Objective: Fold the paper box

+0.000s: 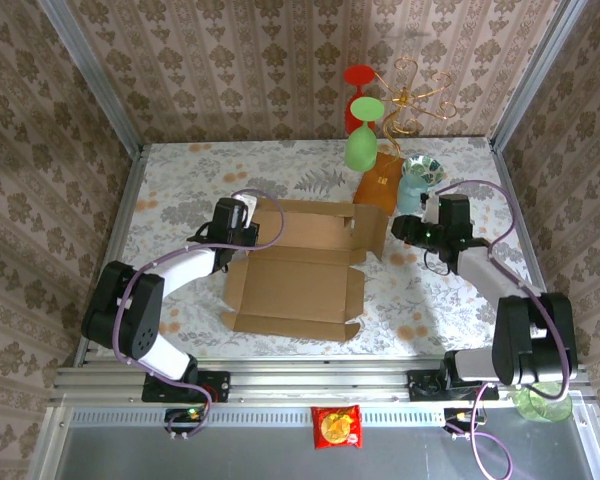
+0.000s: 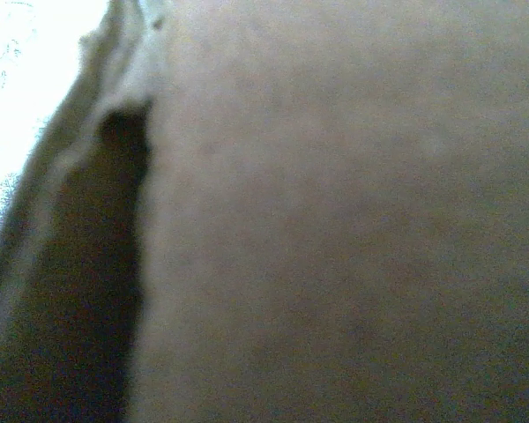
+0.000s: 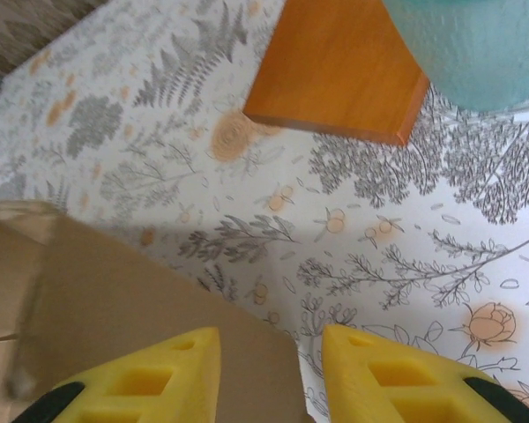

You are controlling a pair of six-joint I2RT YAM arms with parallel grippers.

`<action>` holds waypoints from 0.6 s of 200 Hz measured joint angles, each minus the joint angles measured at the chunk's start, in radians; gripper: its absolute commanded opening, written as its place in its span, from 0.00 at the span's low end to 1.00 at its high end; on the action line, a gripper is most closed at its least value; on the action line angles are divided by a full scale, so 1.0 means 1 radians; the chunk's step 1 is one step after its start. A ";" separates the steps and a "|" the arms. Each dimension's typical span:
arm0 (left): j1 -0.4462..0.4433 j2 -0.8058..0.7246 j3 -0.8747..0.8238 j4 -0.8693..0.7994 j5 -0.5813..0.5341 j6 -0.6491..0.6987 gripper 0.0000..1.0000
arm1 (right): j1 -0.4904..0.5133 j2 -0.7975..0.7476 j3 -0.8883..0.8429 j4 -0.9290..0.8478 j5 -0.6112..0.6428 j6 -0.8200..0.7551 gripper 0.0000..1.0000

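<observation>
The paper box [image 1: 295, 285] lies opened out in the middle of the table, its tan base flat, its back panel raised and a side flap [image 1: 366, 230] standing at the right. My left gripper [image 1: 242, 226] is at the box's back left corner, shut. Blurred cardboard [image 2: 335, 220] covers the left wrist view and hides the fingers, so I cannot tell whether they pinch it. My right gripper [image 1: 398, 230] is beside the right flap, open. Its yellow fingers [image 3: 159, 379] straddle the edge of a cardboard flap [image 3: 115, 291], and the right gripper [image 3: 269, 335] grips nothing.
An orange-brown wooden block and a teal cup [image 1: 415, 185] [image 3: 476, 44] stand just behind the right gripper. Green [image 1: 360, 145] and red [image 1: 358, 75] glasses and a gold wire stand [image 1: 420, 100] are at the back. Patterned walls enclose the table.
</observation>
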State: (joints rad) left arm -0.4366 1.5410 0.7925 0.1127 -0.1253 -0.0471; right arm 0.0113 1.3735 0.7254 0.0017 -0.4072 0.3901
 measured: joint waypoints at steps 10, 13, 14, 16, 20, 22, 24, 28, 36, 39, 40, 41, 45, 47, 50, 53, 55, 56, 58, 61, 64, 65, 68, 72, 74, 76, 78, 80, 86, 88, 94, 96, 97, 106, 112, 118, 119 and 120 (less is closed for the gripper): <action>0.001 0.000 0.000 0.000 0.003 0.000 0.00 | 0.000 0.039 0.012 -0.001 -0.006 -0.003 0.40; 0.001 0.000 0.000 0.000 0.003 0.000 0.00 | 0.000 0.056 0.017 0.002 -0.009 -0.003 0.41; 0.001 0.000 0.000 0.000 0.003 0.000 0.00 | 0.000 0.060 0.019 0.001 -0.010 -0.004 0.41; 0.002 0.000 0.000 0.000 0.004 0.000 0.00 | 0.000 0.069 0.023 0.001 -0.013 -0.005 0.42; 0.003 0.001 0.000 0.000 0.005 0.000 0.00 | 0.001 0.086 0.031 0.002 -0.017 -0.006 0.43; 0.003 0.001 0.001 0.000 0.006 0.000 0.00 | 0.002 0.096 0.035 0.002 -0.021 -0.008 0.43; 0.004 0.001 0.001 0.000 0.007 0.000 0.00 | 0.003 0.105 0.040 0.002 -0.023 -0.010 0.43; 0.006 0.002 0.002 0.000 0.009 0.000 0.00 | 0.005 0.122 0.049 0.004 -0.028 -0.013 0.44; 0.006 0.005 0.006 -0.001 0.011 0.000 0.00 | 0.011 0.151 0.063 0.011 -0.039 -0.021 0.46; 0.006 0.005 0.007 -0.001 0.011 0.000 0.00 | 0.014 0.160 0.067 0.014 -0.044 -0.022 0.46; 0.006 0.006 0.007 -0.001 0.011 0.000 0.00 | 0.016 0.165 0.069 0.016 -0.047 -0.022 0.46; 0.006 0.006 0.008 -0.001 0.011 0.000 0.00 | 0.017 0.167 0.070 0.017 -0.048 -0.023 0.46; 0.007 0.008 0.010 -0.001 0.011 -0.001 0.00 | 0.022 0.179 0.077 0.018 -0.055 -0.026 0.46; 0.007 0.009 0.010 -0.001 0.011 -0.001 0.00 | 0.025 0.183 0.080 0.018 -0.058 -0.026 0.46; 0.007 0.010 0.011 -0.001 0.011 -0.001 0.00 | 0.030 0.192 0.085 0.020 -0.066 -0.029 0.47; 0.007 0.011 0.013 -0.001 0.012 -0.001 0.00 | 0.034 0.198 0.089 0.024 -0.072 -0.029 0.46; 0.007 0.012 0.013 -0.001 0.013 -0.001 0.00 | 0.037 0.201 0.091 0.025 -0.076 -0.030 0.46; 0.007 0.012 0.014 -0.001 0.014 -0.001 0.00 | 0.039 0.204 0.092 0.026 -0.077 -0.031 0.46; 0.007 0.013 0.014 -0.001 0.014 -0.001 0.00 | 0.042 0.208 0.095 0.027 -0.081 -0.032 0.46; 0.007 0.014 0.015 -0.001 0.014 -0.001 0.00 | 0.045 0.213 0.097 0.031 -0.085 -0.032 0.46; 0.007 0.015 0.016 -0.001 0.014 -0.001 0.00 | 0.049 0.216 0.098 0.034 -0.090 -0.032 0.46; 0.008 0.015 0.016 -0.001 0.014 -0.002 0.00 | 0.049 0.217 0.098 0.036 -0.090 -0.032 0.46; 0.008 0.016 0.016 -0.001 0.013 -0.002 0.00 | 0.053 0.220 0.098 0.042 -0.095 -0.032 0.46; 0.010 0.016 0.017 -0.001 0.013 -0.004 0.00 | 0.056 0.222 0.098 0.048 -0.097 -0.032 0.46; 0.012 0.016 0.017 -0.002 0.013 -0.004 0.00 | 0.056 0.222 0.098 0.050 -0.098 -0.032 0.46; 0.013 0.016 0.018 -0.002 0.013 -0.004 0.00 | 0.057 0.222 0.098 0.053 -0.099 -0.032 0.46; 0.013 0.016 0.018 -0.002 0.013 -0.005 0.00 | 0.058 0.223 0.098 0.055 -0.100 -0.031 0.46; 0.014 0.016 0.018 -0.003 0.013 -0.005 0.00 | 0.058 0.223 0.098 0.059 -0.103 -0.031 0.46; 0.020 0.017 0.020 -0.006 0.016 -0.005 0.00 | 0.059 0.223 0.098 0.068 -0.106 -0.029 0.46; 0.020 0.017 0.021 -0.007 0.016 -0.005 0.00 | 0.059 0.223 0.098 0.071 -0.109 -0.028 0.46; 0.023 0.018 0.024 -0.009 0.018 -0.005 0.00 | 0.059 0.224 0.098 0.081 -0.114 -0.027 0.46; 0.024 0.019 0.025 -0.009 0.018 -0.005 0.00 | 0.059 0.224 0.098 0.086 -0.117 -0.026 0.46; 0.024 0.020 0.026 -0.010 0.018 -0.005 0.00 | 0.059 0.224 0.098 0.087 -0.117 -0.026 0.46; 0.025 0.024 0.032 -0.014 0.019 -0.005 0.00 | 0.059 0.224 0.098 0.104 -0.124 -0.024 0.45; 0.026 0.027 0.036 -0.016 0.021 -0.005 0.00 | 0.059 0.224 0.098 0.112 -0.125 -0.024 0.45; 0.028 0.031 0.040 -0.016 0.023 -0.005 0.00 | 0.059 0.225 0.097 0.118 -0.125 -0.023 0.45; 0.029 0.031 0.040 -0.017 0.024 -0.005 0.00 | 0.059 0.225 0.097 0.120 -0.125 -0.023 0.45; 0.029 0.031 0.041 -0.016 0.024 -0.005 0.00 | 0.059 0.225 0.096 0.122 -0.124 -0.023 0.45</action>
State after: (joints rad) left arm -0.4072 1.5723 0.8333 0.0963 -0.1009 -0.0525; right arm 0.0704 1.5982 0.8215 0.1234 -0.5316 0.3668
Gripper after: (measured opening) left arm 0.073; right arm 0.452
